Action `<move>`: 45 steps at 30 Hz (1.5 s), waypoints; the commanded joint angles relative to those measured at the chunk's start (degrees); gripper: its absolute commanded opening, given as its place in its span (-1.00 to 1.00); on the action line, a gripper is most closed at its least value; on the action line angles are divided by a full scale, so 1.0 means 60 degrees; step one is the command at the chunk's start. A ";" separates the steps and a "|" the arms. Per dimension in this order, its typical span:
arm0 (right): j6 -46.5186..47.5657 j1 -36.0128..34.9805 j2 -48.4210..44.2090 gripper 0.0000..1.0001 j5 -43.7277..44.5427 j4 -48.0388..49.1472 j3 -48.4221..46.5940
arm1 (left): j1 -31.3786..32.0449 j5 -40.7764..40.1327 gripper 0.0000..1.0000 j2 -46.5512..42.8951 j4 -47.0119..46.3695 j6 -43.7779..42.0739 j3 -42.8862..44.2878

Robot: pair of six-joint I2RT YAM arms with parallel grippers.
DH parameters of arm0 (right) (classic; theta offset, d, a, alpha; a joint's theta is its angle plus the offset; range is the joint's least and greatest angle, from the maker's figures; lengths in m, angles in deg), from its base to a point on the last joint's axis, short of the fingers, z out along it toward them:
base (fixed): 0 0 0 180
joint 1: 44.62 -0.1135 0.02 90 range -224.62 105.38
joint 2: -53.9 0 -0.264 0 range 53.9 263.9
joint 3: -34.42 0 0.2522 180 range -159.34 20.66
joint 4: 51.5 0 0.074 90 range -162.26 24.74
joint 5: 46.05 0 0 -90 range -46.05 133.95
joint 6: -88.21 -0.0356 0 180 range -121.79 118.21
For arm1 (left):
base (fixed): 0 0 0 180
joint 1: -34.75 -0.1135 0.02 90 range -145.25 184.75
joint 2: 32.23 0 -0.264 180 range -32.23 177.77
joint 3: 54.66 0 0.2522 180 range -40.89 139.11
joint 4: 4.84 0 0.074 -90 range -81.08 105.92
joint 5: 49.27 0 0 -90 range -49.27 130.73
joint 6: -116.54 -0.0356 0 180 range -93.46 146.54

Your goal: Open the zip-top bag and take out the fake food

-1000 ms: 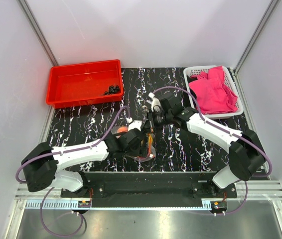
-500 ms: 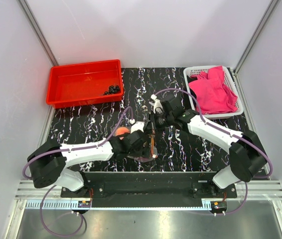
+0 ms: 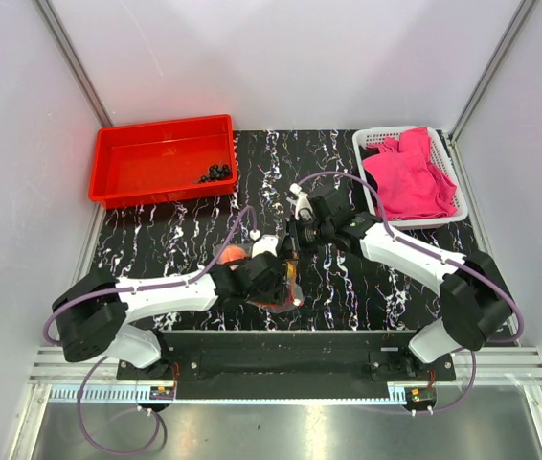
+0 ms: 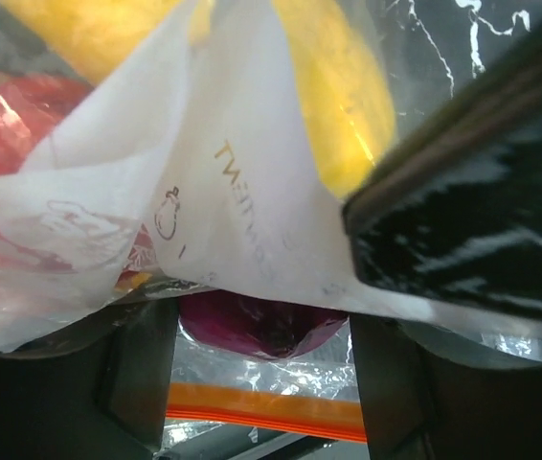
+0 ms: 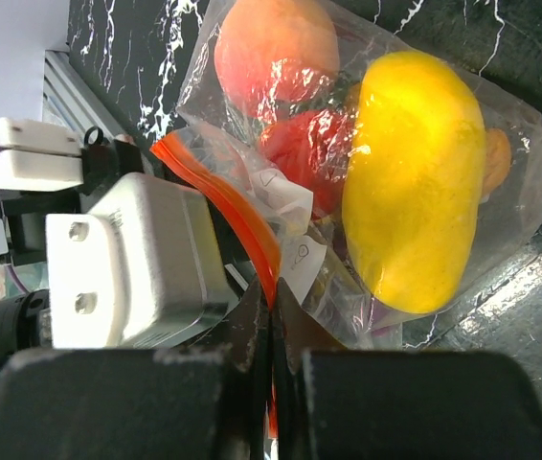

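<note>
Left gripper [image 4: 261, 331] has its fingers around a purple piece in the bag [image 4: 252, 220], the orange zip strip [image 4: 261, 407] beyond it. Clear and crinkled, the bag lies near the table's [image 3: 367, 287] front edge, holding a yellow fruit [image 5: 415, 182], red piece [image 5: 300, 144] and orange ball [image 5: 271, 48]. Right gripper [image 5: 271, 331] is pinched tight on the zip strip.

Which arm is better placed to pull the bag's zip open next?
Right. The right gripper is shut on the zip strip of the zip-top bag, so it could probably peel the mouth open; the left gripper grips the purple piece in the bag.
</note>
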 commanded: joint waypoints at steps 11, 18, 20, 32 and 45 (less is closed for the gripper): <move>0.0240 -0.0161 -0.0291 -1.00 -0.0164 0.0369 0.0176 | 0.0198 -0.0680 -0.86 -0.1921 0.0480 -0.0317 0.0167; 0.0226 -0.0161 -0.0408 -1.00 -0.0193 0.0398 0.0220 | 0.0257 -0.1514 -1.00 -0.2918 0.1050 -0.0259 0.0065; 0.0226 -0.0147 -0.0452 -1.00 -0.0236 0.0398 0.0235 | 0.0257 -0.1749 -1.00 -0.3313 0.1124 -0.0171 -0.0008; 0.0064 -0.0146 -0.0921 -1.00 -0.0515 0.0603 0.0191 | 0.0257 -0.2937 -1.00 -0.3841 0.2399 0.0458 -0.0082; 0.0299 -0.0132 -0.0994 -1.00 -0.0091 0.0603 0.0748 | -0.0328 -0.1003 -1.00 -0.6388 0.2208 -0.0317 0.0767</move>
